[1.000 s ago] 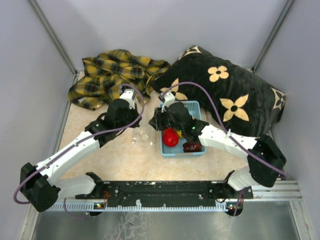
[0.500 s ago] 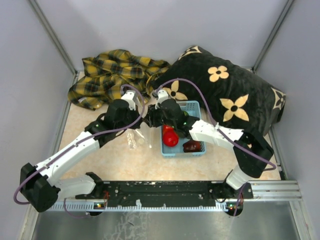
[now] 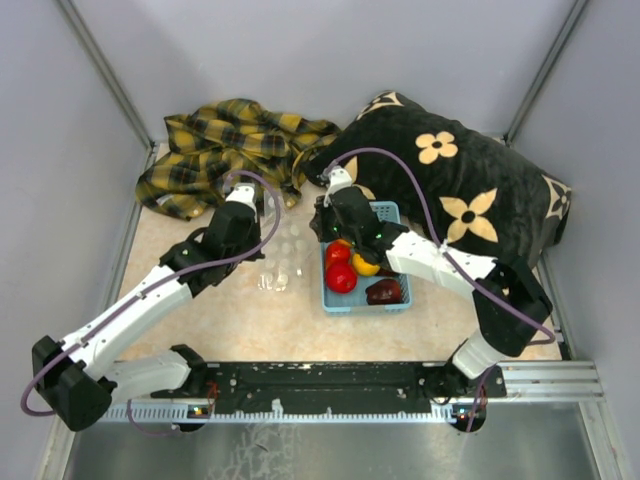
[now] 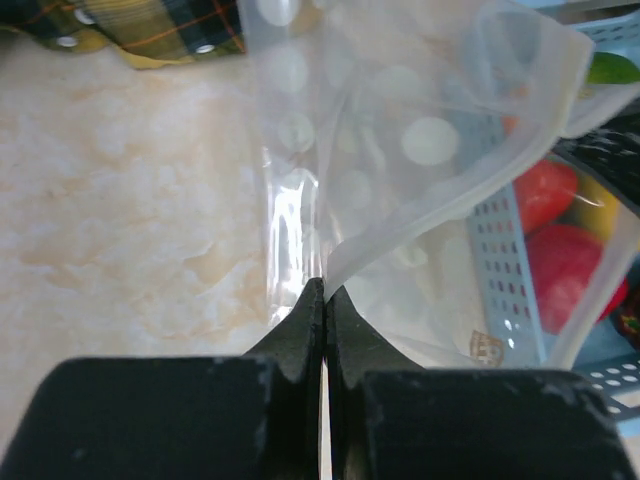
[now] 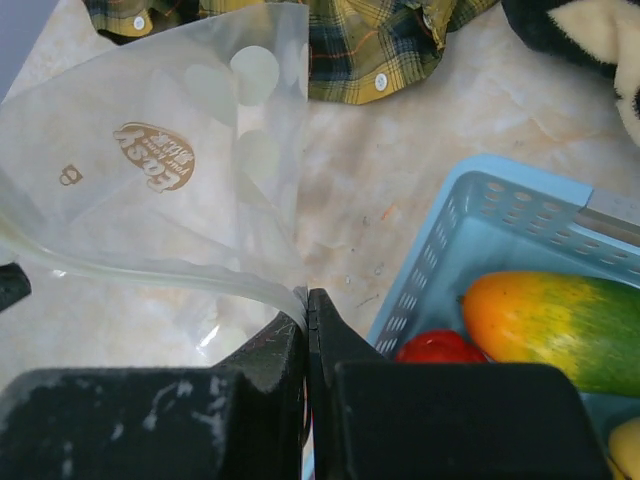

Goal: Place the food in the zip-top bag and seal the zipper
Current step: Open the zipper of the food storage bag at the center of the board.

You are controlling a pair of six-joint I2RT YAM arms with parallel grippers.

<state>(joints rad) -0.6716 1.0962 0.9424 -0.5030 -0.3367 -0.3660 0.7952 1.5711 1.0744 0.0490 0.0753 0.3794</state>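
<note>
The zip-top bag, clear with white dots, is stretched between my two grippers just left of the basket. My left gripper is shut on the bag's edge, and the bag billows open ahead of it. My right gripper is shut on the whitish zipper strip at the bag's mouth; no slider shows. The food lies in the light-blue basket: two red fruits, an orange-yellow one, a dark maroon one and the green-to-orange piece.
A yellow plaid shirt lies at the back left. A black cushion with cream flowers fills the back right, right behind the basket. Grey walls close in the table on three sides.
The bag was crumpled low between the grippers; now it is spread out and higher up. My left gripper has moved left. My right gripper has shifted toward the back, uncovering the orange-yellow fruit.
</note>
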